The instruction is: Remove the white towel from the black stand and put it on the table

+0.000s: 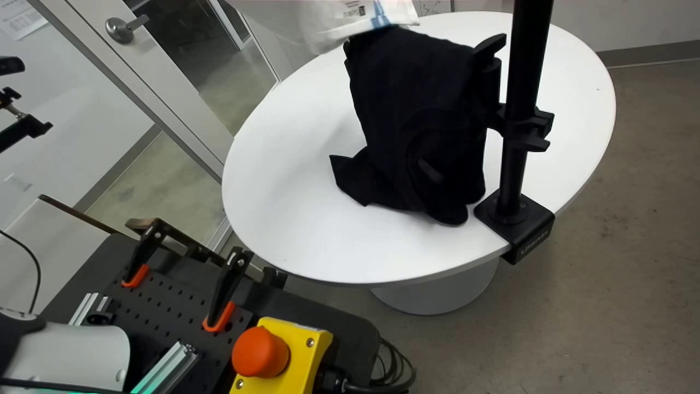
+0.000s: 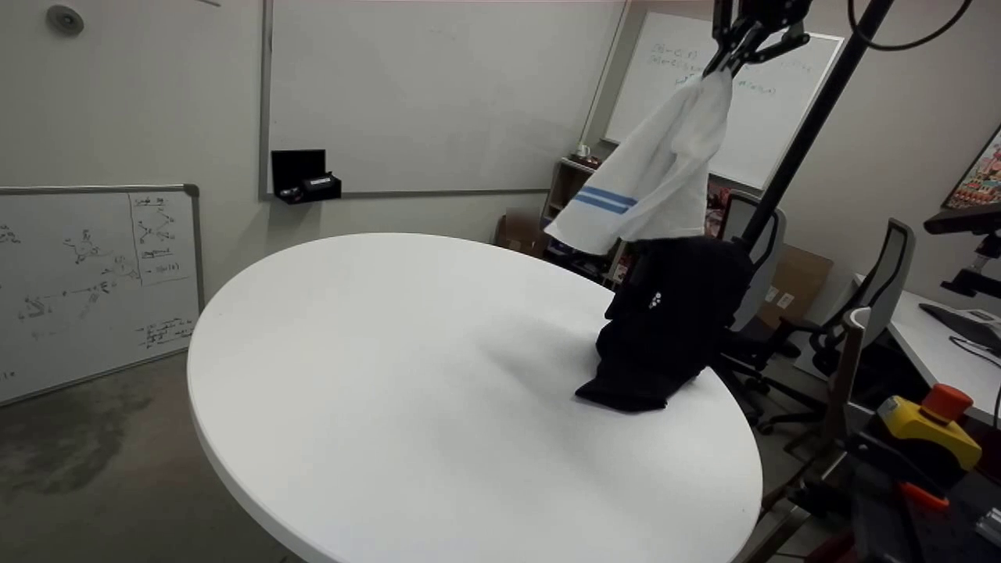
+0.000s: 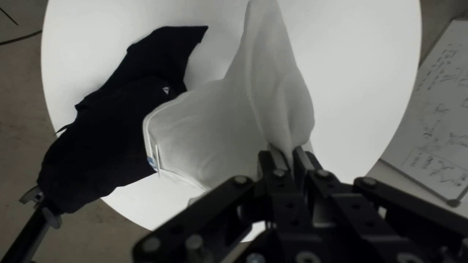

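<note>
My gripper (image 2: pixel 723 69) is shut on the white towel (image 2: pixel 649 172), which hangs down from the fingertips and has blue stripes near its lower edge. In the wrist view the gripper (image 3: pixel 290 157) pinches a fold of the towel (image 3: pixel 219 128). In an exterior view only the towel's lower part (image 1: pixel 350 33) shows, at the top; the gripper is out of that view. The black stand (image 1: pixel 519 109) is clamped to the edge of the round white table (image 1: pixel 284 180). The towel's lower edge is at the height of the stand's draped top; I cannot tell whether they touch.
A black cloth (image 1: pixel 415 109) drapes over the stand's arm and reaches the tabletop; it also shows in the wrist view (image 3: pixel 109 128). A yellow box with a red button (image 1: pixel 281 350) and a black pegboard with clamps (image 1: pixel 169 306) are beside the table.
</note>
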Action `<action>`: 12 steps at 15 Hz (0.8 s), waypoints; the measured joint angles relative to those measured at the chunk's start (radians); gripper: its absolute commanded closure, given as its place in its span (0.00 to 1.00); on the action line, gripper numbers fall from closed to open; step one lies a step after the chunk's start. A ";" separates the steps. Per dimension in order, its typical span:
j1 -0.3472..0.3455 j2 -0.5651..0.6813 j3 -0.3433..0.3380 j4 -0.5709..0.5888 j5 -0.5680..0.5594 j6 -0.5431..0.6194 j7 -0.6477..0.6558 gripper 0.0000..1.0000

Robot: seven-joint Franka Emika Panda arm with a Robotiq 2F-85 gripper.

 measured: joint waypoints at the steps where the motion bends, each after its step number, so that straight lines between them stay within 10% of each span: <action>1: 0.010 -0.029 0.018 0.000 0.007 -0.021 -0.011 0.98; 12: 0.117 -0.044 0.174 -0.059 0.022 -0.226 -0.151 0.98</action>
